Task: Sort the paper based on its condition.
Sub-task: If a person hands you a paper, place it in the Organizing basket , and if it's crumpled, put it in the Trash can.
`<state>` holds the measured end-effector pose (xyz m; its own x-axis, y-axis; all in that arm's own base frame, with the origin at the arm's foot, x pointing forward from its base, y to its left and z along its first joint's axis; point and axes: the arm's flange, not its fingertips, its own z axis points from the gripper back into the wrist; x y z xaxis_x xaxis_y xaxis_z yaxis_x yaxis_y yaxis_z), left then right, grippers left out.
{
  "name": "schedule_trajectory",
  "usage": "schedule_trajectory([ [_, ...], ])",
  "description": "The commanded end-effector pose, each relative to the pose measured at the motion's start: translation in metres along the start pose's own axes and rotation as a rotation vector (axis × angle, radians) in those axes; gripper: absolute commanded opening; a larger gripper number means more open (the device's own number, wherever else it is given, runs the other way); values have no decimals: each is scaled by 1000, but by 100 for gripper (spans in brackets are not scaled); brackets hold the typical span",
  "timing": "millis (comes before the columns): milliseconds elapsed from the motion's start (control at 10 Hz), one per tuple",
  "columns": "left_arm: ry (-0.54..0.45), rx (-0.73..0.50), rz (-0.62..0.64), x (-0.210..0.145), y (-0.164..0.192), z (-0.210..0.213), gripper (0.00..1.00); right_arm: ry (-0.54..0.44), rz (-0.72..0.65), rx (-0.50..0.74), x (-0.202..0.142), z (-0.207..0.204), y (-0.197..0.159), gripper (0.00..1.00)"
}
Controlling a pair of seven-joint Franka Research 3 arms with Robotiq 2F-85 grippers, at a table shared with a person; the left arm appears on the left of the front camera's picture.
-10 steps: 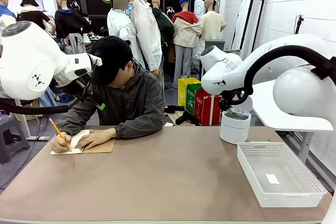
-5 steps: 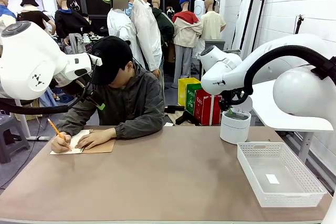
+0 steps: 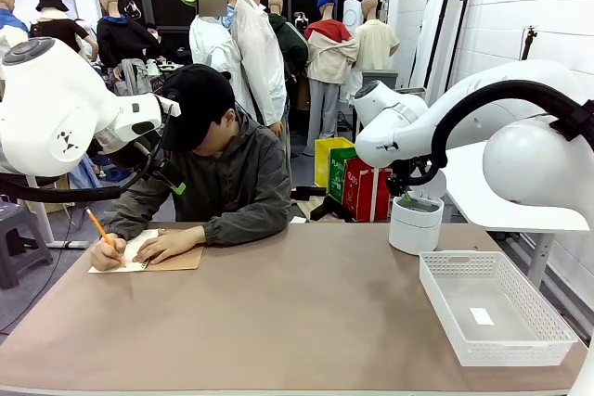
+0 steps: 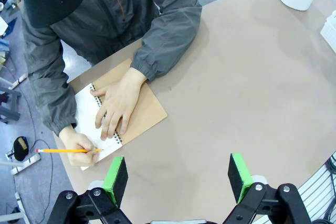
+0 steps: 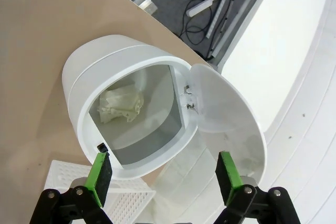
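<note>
- Left gripper hangs open, empty, while the person writes in the notebook.
- Right gripper, open and empty, hovers over the bin, probably for discards.

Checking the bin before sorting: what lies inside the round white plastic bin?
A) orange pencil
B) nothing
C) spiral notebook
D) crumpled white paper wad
D: the right wrist view looks into the round white plastic bin, where a crumpled white paper wad lies.

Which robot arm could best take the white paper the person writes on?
Left, probably: the left gripper hangs open above the thin white sheet under the person's hand. The right gripper hangs open over the round white bin.
</note>
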<state>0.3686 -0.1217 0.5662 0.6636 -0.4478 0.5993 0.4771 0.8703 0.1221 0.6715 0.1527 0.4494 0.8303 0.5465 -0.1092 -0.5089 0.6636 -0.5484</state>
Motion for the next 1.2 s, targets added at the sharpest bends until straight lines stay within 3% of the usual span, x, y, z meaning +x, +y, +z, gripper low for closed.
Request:
schedule_trajectory([
  [0,5,-2,3,0,1,1,100,-5,0,-8,0,0,-2,100],
  [200,5,-2,3,0,1,1,100,0,0,0,0,0,0,100],
  [500,5,-2,3,0,1,1,100,-140,-30,178,-32,56,16,100],
  [1100,5,-2,3,0,1,1,100,-542,133,521,-102,125,58,100],
])
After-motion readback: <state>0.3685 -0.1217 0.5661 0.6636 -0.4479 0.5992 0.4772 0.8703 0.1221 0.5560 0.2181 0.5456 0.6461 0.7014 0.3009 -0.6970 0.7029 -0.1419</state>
